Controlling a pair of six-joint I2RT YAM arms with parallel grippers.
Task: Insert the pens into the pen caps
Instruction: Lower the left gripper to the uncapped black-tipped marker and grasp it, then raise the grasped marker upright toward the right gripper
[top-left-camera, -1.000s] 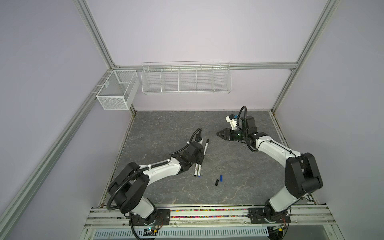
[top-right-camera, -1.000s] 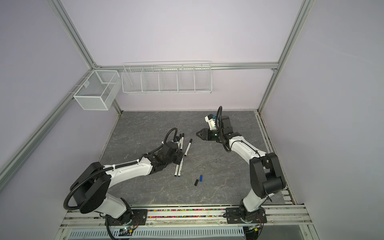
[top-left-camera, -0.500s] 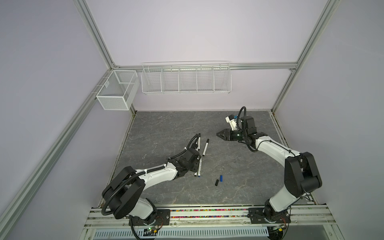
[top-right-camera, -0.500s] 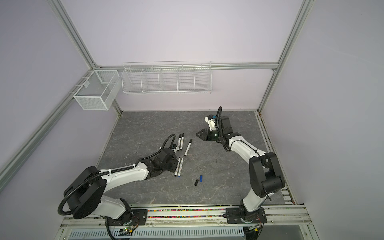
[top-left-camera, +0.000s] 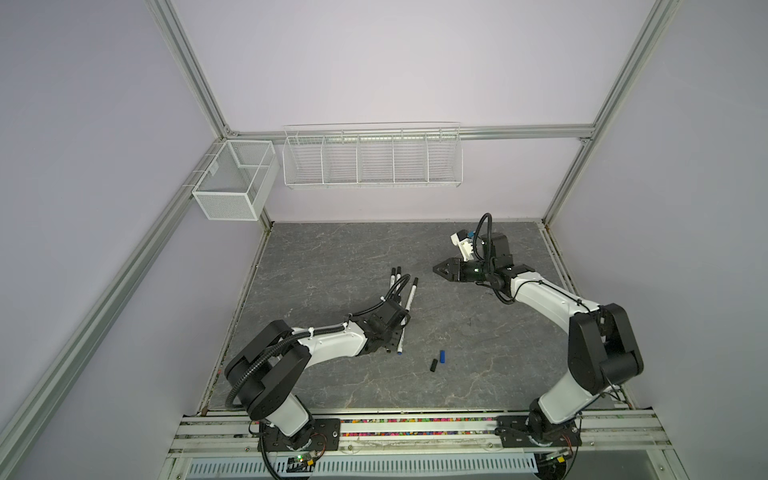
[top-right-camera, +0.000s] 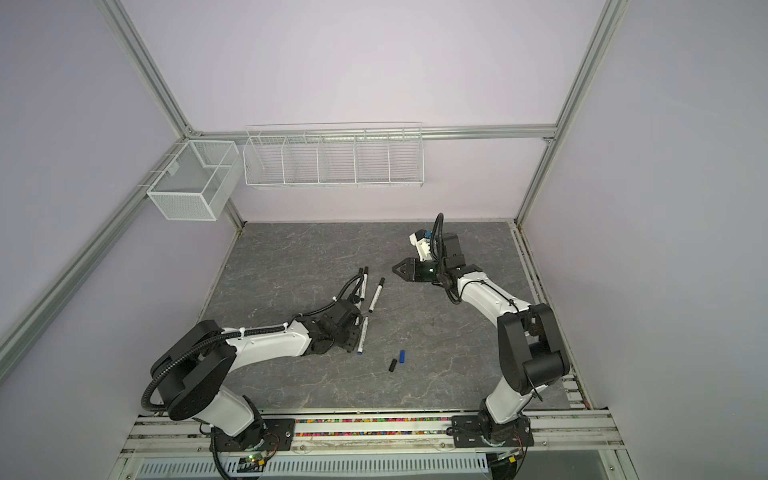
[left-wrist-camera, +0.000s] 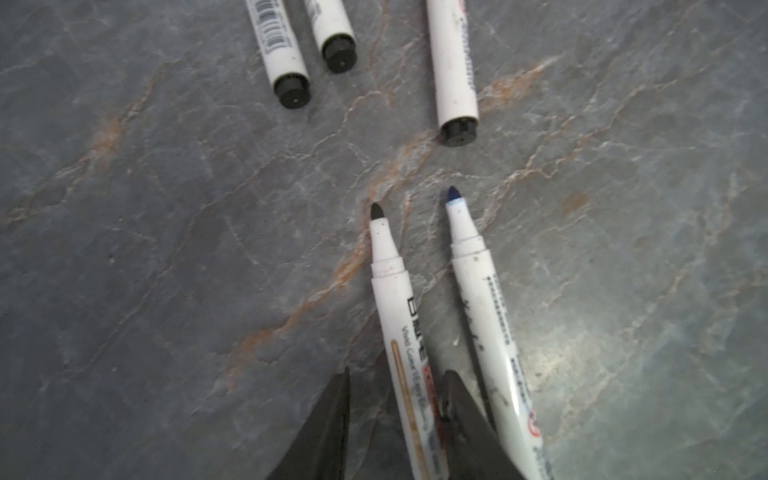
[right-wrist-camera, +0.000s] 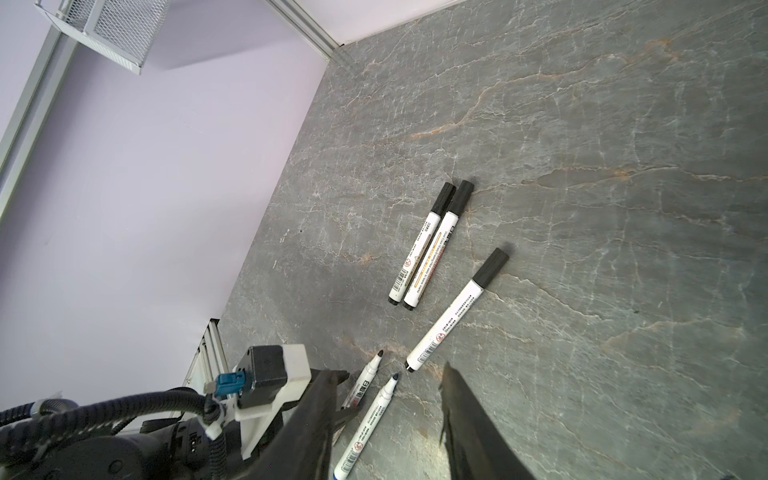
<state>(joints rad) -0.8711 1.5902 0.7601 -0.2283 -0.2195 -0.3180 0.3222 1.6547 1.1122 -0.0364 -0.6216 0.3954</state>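
Left claw (left-wrist-camera: 397, 372) around black pen (left-wrist-camera: 390, 299)
Not squeezing it yet. Right claw (top-left-camera: 435, 269), at one o'clock from it, wide and empty.

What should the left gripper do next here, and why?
Probably close the left gripper on the black-tipped pen. That uncapped pen lies between its open jaws, with a gap showing on one side. The blue-tipped pen lies just outside them, so closing should catch only the one.
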